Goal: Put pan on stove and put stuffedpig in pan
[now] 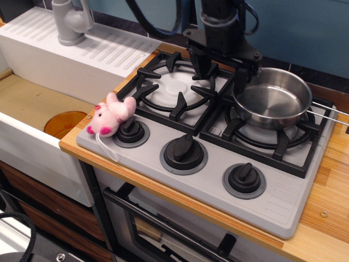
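The shiny steel pan [274, 98] sits on the right grate of the grey stove [207, 177], its wire handle pointing right. The pale-pink stuffedpig [110, 115] lies at the stove's left front corner, leaning on the left knob [130, 131]. My black gripper [222, 70] hangs open and empty above the seam between the two grates, just left of the pan, its fingers [202, 61] pointing down.
A white sink [32, 109] with an orange drain cover [64, 123] and a grey faucet [70, 22] lies to the left. Wooden counter [327, 218] borders the stove on the right and front. The left grate [174, 84] is bare.
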Available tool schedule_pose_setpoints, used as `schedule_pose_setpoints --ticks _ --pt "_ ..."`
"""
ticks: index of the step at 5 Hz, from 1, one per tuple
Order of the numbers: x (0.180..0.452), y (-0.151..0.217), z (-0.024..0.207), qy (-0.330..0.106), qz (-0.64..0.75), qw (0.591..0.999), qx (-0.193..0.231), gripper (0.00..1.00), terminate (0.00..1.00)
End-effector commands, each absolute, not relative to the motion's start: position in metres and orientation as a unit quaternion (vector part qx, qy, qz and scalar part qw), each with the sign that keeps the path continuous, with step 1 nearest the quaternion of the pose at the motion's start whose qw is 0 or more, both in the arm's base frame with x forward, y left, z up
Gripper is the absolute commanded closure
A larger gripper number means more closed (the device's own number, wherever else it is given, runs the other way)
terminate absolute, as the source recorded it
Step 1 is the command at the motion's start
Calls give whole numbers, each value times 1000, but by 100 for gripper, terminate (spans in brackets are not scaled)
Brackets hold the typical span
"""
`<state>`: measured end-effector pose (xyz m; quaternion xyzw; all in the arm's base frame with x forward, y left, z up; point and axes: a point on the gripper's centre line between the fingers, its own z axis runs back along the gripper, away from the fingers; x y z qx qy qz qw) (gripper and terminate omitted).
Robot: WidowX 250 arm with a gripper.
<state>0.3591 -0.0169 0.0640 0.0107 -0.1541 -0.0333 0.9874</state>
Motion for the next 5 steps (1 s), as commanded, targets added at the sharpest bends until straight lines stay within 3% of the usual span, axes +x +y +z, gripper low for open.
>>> schedule_pose_setpoints --ticks 1,5 --pt "359 -25 88 -166 -31 985 26 0 0" --pt "358 -41 72 -188 -29 982 19 0 0"
